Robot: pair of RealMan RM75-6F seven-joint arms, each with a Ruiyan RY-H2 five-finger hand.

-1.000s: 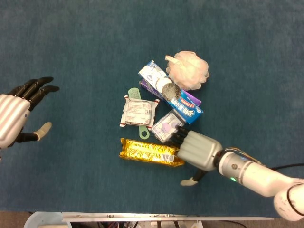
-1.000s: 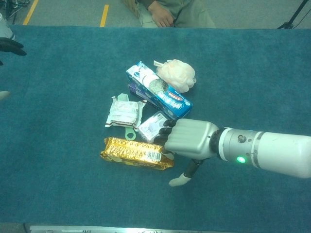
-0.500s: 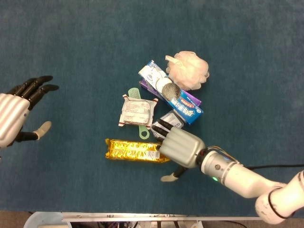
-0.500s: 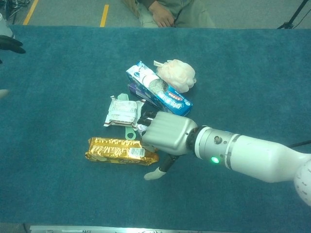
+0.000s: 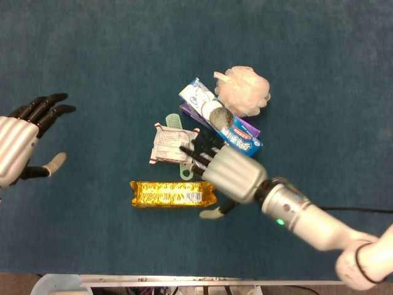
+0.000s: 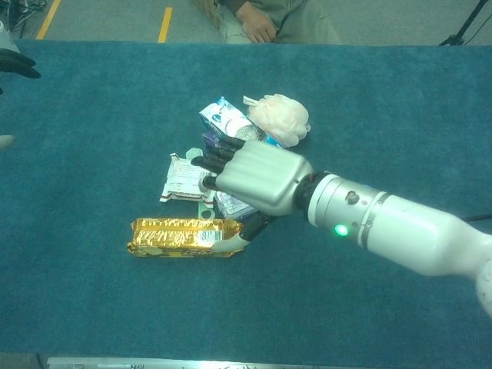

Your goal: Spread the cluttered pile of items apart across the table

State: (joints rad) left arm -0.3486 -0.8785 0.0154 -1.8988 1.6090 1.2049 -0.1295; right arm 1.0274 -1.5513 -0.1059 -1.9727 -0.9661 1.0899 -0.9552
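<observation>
The pile sits mid-table. A pink mesh loofah [image 5: 244,91] touches a blue cookie box [image 5: 224,123], which lies on a purple box [image 5: 250,128]. A white sealed packet [image 5: 167,144] rests on a green plastic piece [image 5: 174,120]. A gold foil packet [image 5: 173,193] lies apart below them. My right hand [image 5: 226,171] hovers over the pile's lower part with its fingers spread above the white packet and nothing held. Its thumb [image 5: 212,213] is at the gold packet's right end. A small clear pack [image 6: 231,206] is mostly hidden under the palm. My left hand [image 5: 18,146] is open at the far left.
Blue carpet-like table cover [image 5: 92,61] stretches bare to the left, top and right of the pile. A person sits past the far edge [image 6: 261,19]. The table's near edge [image 5: 184,279] runs along the bottom, with a pale bin corner [image 5: 55,286].
My right hand swept left and up, sliding the gold foil packet left, away from the pile. Its fingers now reach over the white packet. The left hand barely moved.
</observation>
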